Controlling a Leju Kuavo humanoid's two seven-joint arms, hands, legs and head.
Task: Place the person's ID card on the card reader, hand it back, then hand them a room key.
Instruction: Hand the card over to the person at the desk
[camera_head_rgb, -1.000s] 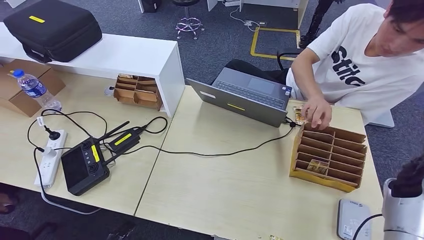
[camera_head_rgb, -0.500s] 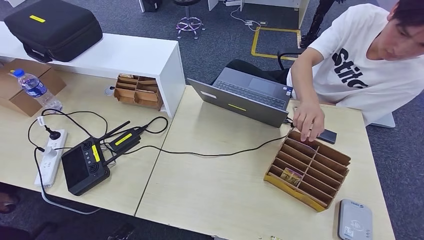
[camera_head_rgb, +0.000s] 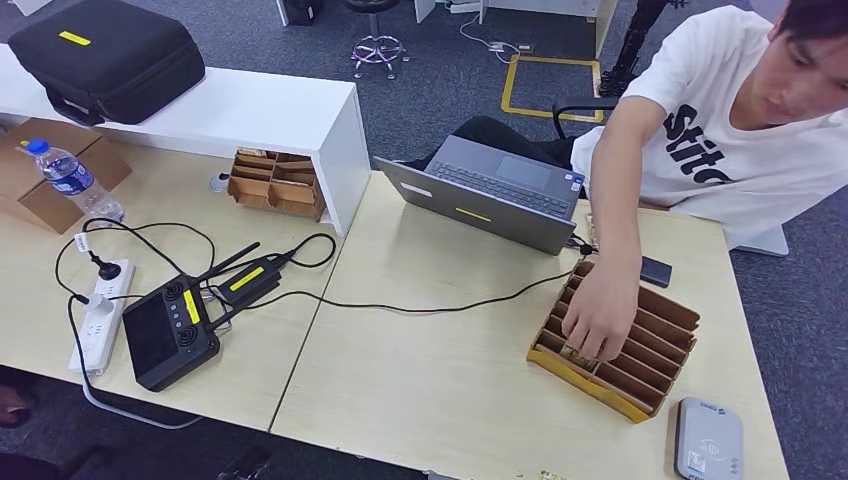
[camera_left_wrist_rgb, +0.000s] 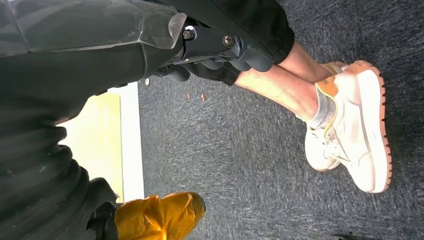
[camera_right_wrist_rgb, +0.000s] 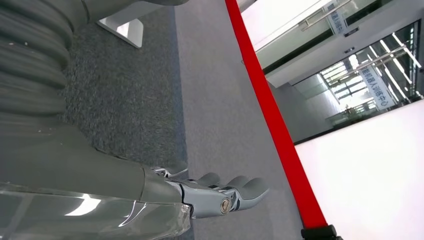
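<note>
- Right hand (camera_right_wrist_rgb: 220, 192) hangs off the table in its wrist view, over grey carpet with a red barrier belt (camera_right_wrist_rgb: 272, 117) beyond it; fingers lie straight and a little apart, nothing in them.
- Left hand (camera_left_wrist_rgb: 220, 52) also hangs low, its dark fingers over the carpet near someone's white sneaker (camera_left_wrist_rgb: 350, 125). I cannot tell whether those fingers are spread or curled; I see nothing held.
- From the head view, the person's hand (camera_head_rgb: 600, 315) is reaching into the cardboard card rack (camera_head_rgb: 655, 375) on the right side of the table, fingers down in one of the front slots. A bit of something yellowish shows under the fingers, which may be a card, but I can't make it out.
- I can't pick out the ID card itself yet.
- Grey card reader (camera_head_rgb: 708, 440) lies flat at the near right corner of the table, just beside the rack and well apart from the laptop (camera_head_rgb: 480, 195).
- My judgement on handling: a card will be thin, stiff, light and slick, hard to lift off a flat top. I'd take it by a long edge, pinched between thumb and finger, straight from the person's hand instead of off the table.
- Laid on the reader, I'd leave one edge overhanging so I can pinch it again.
</note>
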